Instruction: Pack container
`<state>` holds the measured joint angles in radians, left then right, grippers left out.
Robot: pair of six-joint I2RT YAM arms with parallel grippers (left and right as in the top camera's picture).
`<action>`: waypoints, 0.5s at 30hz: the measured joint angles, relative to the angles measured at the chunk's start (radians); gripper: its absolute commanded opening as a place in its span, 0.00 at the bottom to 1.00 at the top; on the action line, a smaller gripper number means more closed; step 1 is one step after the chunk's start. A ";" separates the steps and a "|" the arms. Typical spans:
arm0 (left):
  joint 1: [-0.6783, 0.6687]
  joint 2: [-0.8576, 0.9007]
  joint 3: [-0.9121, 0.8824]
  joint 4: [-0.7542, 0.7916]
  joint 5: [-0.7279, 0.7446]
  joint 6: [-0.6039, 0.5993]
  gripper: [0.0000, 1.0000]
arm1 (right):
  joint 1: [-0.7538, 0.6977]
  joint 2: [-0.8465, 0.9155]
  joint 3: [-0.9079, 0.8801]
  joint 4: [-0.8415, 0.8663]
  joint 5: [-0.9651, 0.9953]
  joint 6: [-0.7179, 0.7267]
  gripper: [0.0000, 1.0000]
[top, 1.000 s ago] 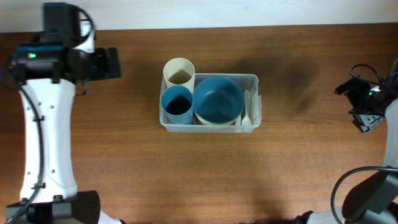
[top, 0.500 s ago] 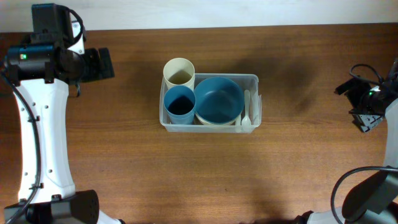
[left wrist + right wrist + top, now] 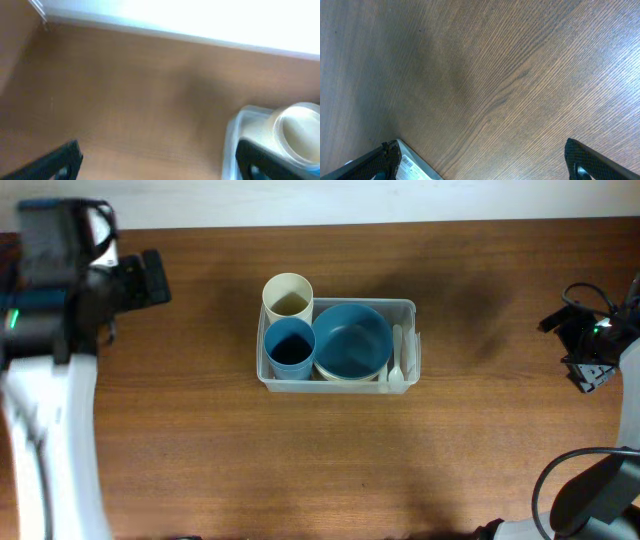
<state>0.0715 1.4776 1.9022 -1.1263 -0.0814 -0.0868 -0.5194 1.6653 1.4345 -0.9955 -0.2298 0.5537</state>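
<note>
Apparently the packing step is at or near its end. The container (image 3: 404, 303) sits at the centre of the overhead frame on the table (image 3: 300, 470). It holds a cream cup (image 3: 288, 297) in its upper-left corner, a blue cup (image 3: 287, 348) just below, a blue bowl (image 3: 351, 340) nested in a cream bowl (image 3: 345, 377), and a white spoon (image 3: 397, 355) along its right wall. No loose item shows on the wood. The left gripper (image 3: 150, 277) hangs at the upper left, well apart from the tub, with jaws spread and nothing between them. The right gripper (image 3: 585, 358) at the right edge is likewise spread and empty. By my reading, the next move calls only for parking both arms. No lid is in view.
</note>
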 measured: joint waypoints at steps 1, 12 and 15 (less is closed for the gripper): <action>0.000 -0.063 -0.049 0.065 0.009 0.000 1.00 | 0.000 0.000 0.000 0.000 0.000 0.001 0.99; 0.000 -0.761 -0.967 0.998 0.214 0.001 1.00 | 0.000 0.000 0.000 0.000 0.000 0.000 0.99; 0.000 -0.872 -1.210 1.151 0.257 0.003 1.00 | 0.000 0.000 0.000 0.000 0.000 0.001 0.99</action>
<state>0.0715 0.6056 0.6922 0.0242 0.1757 -0.0834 -0.5194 1.6653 1.4345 -0.9955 -0.2298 0.5545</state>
